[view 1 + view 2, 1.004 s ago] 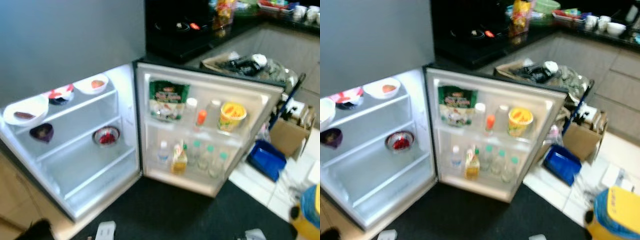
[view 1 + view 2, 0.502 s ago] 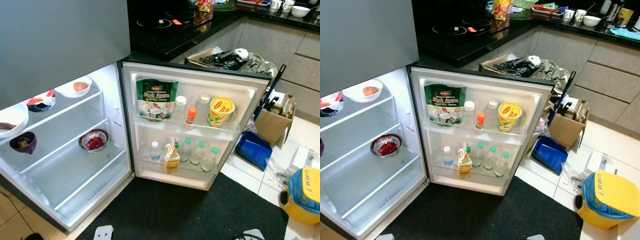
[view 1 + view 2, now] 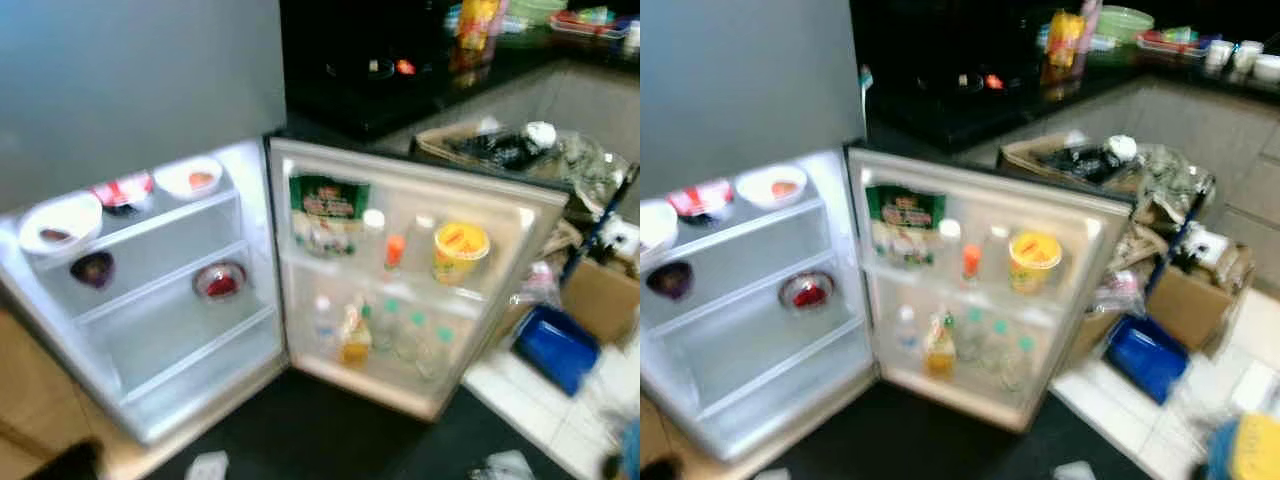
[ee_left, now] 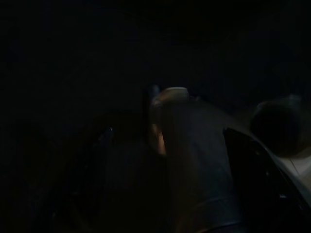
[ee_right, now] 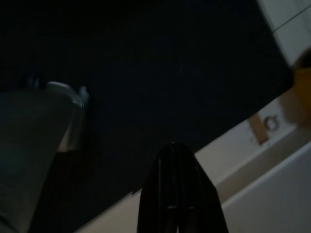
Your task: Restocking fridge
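Standing open on the left, a blurred fridge (image 3: 150, 330) with its door (image 3: 410, 270) swung out to the right. Sitting on the top shelf: three white bowls, far right (image 3: 190, 178), middle with red (image 3: 122, 190) and near left (image 3: 58, 222). Resting on the shelf below: a dark purple bowl (image 3: 92, 269) to the left and, one shelf lower, a metal bowl (image 3: 221, 281) of red contents to the right. Lining the door's upper rack: a green packet (image 3: 328, 212) with lettering too blurred to read, a white-capped bottle (image 3: 372, 232), an orange-capped bottle (image 3: 395, 250) and a yellow tub (image 3: 458, 250) with an unreadable red label. Crowding the lower rack: clear bottles (image 3: 400, 335) beside a yellow carton (image 3: 353, 335). Lying before the fridge, a black mat (image 3: 330, 440). Waiting to the right on the white tiles, a blue bin (image 3: 556, 347) and a cardboard box (image 3: 603, 300). Hanging over the mat's edge, right gripper (image 5: 177, 194) with fingers pressed together, grasping nothing. Left gripper lost in darkness, state impossible to tell.
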